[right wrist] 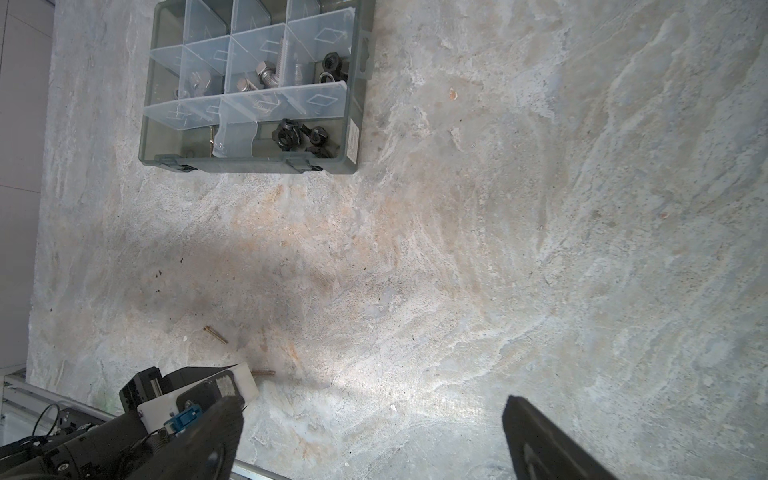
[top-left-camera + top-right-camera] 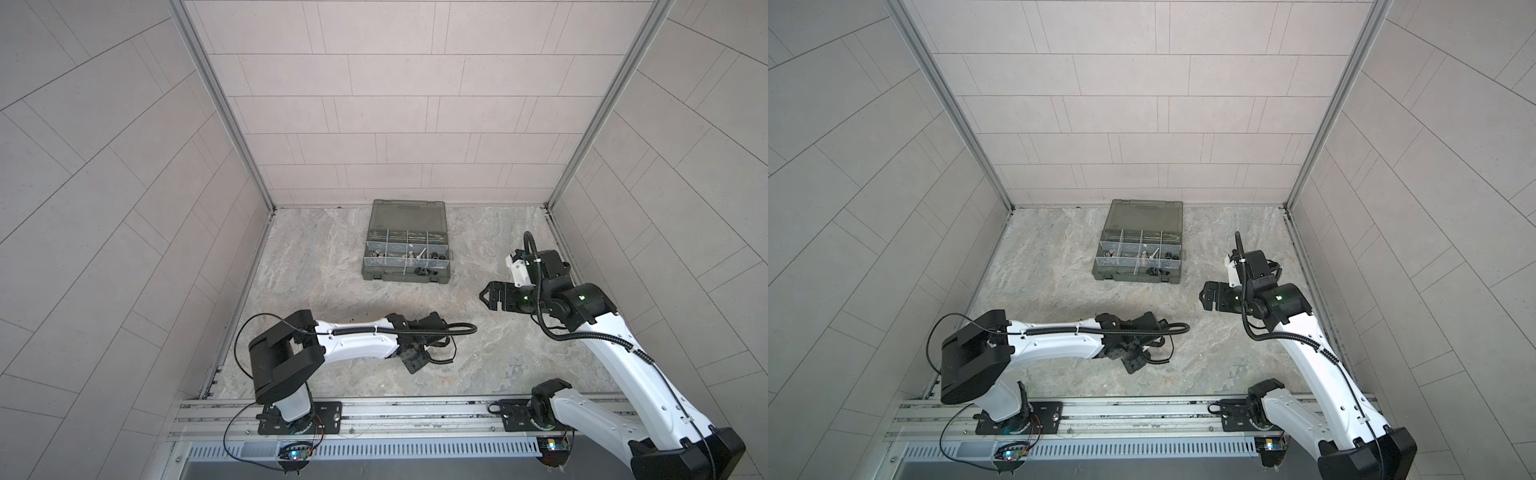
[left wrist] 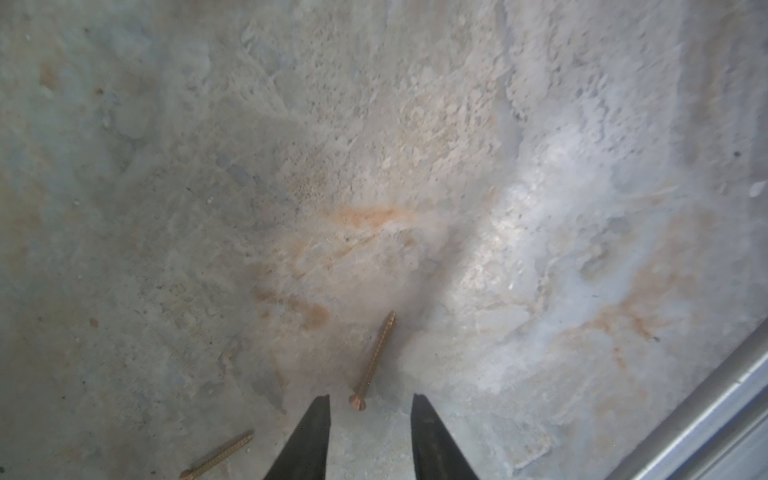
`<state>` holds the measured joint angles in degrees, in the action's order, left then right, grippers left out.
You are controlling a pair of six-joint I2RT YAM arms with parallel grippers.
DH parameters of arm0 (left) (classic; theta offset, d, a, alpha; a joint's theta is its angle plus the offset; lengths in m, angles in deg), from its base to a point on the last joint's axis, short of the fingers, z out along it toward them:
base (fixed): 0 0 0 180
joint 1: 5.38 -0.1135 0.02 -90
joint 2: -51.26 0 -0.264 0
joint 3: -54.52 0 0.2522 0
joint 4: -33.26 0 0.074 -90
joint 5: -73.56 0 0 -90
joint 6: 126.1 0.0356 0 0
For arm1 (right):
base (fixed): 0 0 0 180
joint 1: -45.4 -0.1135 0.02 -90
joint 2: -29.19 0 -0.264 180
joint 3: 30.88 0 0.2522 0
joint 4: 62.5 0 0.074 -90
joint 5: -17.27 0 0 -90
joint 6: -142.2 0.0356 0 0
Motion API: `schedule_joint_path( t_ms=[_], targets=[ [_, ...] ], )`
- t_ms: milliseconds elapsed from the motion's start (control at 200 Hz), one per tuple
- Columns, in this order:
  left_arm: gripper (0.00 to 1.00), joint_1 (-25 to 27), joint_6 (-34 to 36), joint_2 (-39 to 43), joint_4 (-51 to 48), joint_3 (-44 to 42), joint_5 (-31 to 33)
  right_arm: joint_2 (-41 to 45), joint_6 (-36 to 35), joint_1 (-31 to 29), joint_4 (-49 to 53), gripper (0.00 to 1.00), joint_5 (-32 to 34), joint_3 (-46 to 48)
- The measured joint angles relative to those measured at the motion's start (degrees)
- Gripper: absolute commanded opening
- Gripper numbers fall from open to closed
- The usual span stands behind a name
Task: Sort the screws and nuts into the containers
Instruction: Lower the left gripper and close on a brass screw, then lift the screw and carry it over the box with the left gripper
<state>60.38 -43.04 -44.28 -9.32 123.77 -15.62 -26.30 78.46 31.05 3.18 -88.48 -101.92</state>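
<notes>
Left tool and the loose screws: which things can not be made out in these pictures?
- Left tool: in both top views it is hidden under its own wrist.
- Brass screw before the jaw tips: partly hidden in the right wrist view.
- Second brass screw: one end is cut off by the left wrist view's edge.
- Organiser case: far compartments are cut off in the right wrist view; contents are too small in both top views.

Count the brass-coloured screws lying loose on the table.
2. The first screw lies right before the tips of the left gripper; the second screw lies beside that gripper. More may be hidden.
</notes>
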Motion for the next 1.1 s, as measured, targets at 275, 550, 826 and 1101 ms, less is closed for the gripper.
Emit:
schedule_joint_path(
  t_ms=[275, 550, 826, 1101],
  targets=[
    [0.33, -0.20, 0.33, -3.43, -0.63, 1.27, -1.16, 0.02, -1.01, 2.80, 0.20, 0.99, -1.62, 0.31],
    [0.16, -1.29, -0.09, -3.89, -0.39, 1.36, -2.34, 0.90, -1.05, 3.28, 0.13, 0.99, -2.58, 1.51],
    [0.04, -1.68, -0.72, -4.02, -0.68, 1.62, -2.99, 2.19, -1.18, 3.76, 0.11, 0.99, -2.99, 1.51],
    [0.03, -2.99, -1.29, -3.91, -3.26, 2.45, -3.28, 2.51, -1.20, 4.00, 0.11, 0.99, -3.06, 1.51]
  ],
)
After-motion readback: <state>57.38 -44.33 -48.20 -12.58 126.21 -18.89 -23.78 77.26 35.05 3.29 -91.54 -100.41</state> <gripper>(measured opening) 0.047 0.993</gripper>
